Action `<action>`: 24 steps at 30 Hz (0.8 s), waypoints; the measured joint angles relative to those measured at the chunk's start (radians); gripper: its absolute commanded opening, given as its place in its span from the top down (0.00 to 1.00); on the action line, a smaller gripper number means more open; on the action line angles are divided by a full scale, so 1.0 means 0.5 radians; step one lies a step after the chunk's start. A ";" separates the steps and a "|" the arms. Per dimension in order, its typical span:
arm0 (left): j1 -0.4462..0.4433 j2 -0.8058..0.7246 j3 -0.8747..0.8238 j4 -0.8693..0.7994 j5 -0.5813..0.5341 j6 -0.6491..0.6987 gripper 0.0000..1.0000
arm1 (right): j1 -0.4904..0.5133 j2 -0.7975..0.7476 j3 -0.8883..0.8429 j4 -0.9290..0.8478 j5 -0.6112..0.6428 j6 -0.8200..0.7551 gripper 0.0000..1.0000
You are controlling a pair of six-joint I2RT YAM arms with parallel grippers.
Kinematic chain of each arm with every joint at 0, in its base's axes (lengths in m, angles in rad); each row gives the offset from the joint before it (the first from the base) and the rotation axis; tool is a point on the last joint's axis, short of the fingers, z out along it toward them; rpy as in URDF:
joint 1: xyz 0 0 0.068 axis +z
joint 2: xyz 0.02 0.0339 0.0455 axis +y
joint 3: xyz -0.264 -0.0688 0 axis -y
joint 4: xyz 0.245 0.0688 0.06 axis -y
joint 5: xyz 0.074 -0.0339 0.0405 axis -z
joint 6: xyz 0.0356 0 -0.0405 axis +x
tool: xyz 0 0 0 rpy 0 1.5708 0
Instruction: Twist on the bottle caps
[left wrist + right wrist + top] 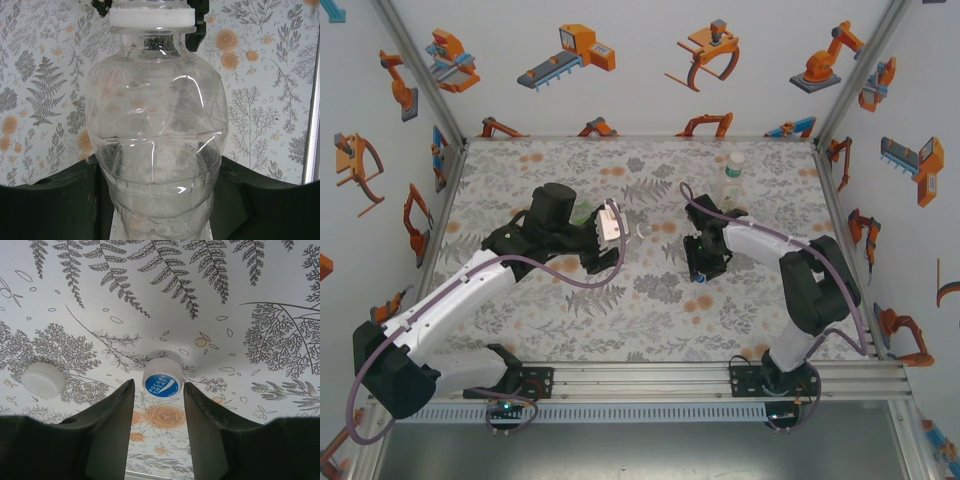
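Step judged: cap pick-up. Right gripper (158,390) released, jaws apart, straddling blue cap (162,381) lying flat on table (650,310), centre of right wrist view.

Left gripper (603,232) clenched on clear bottle (155,130), left of centre in top view.

Next move likely: close on cap, lift, align over bottle neck, twist.

Count:
- Loose caps, two: blue, plus pale cap (43,380) at left.
- Bottles, three: clear, tall banded bottle (733,176) upper right, green bottle (582,212) partly hidden.
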 measured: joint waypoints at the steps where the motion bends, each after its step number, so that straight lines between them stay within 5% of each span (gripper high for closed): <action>1: 0.000 0.000 0.000 0.000 0.000 0.000 1.00 | 0.000 0.003 0.000 -0.002 0.001 -0.001 0.59; 24: 0.000 0.000 0.000 0.000 0.000 0.001 1.00 | 0.000 0.064 0.027 0.005 0.037 -0.021 0.65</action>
